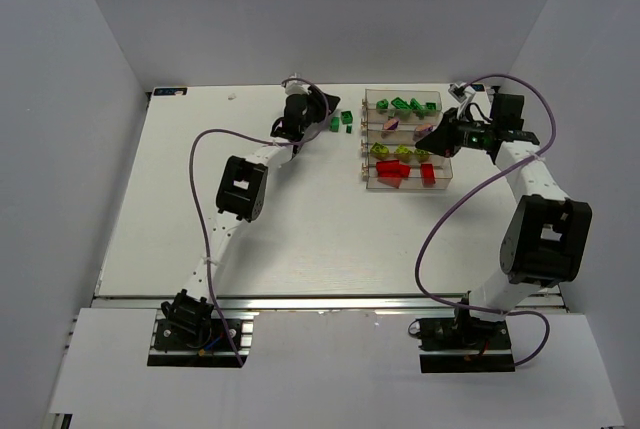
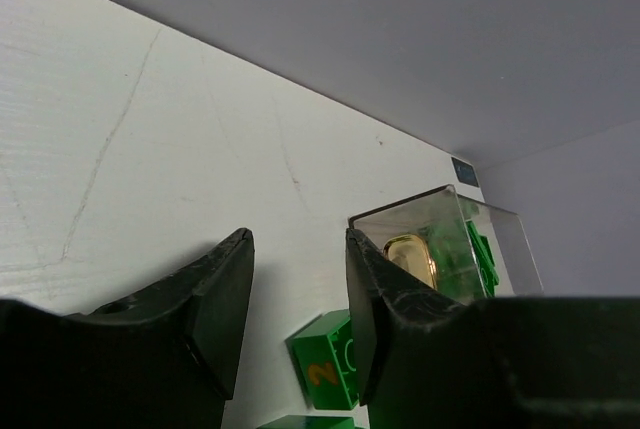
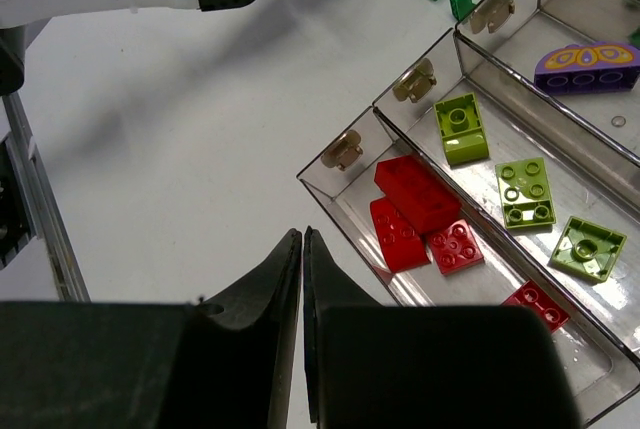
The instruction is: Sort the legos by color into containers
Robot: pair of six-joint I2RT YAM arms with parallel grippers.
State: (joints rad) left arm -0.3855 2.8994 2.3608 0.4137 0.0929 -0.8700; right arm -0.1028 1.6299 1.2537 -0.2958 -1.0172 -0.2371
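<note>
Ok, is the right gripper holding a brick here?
No, the right wrist view shows the right gripper with its jaws pressed together and nothing between them.

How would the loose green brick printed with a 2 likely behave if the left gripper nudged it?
The green brick looks like rigid moulded plastic, so it should not deform in a pinch. It is tiny beside the left gripper, so probably very light and apt to skid on the smooth white table. Its flat faces suggest sliding, not rolling.
</note>
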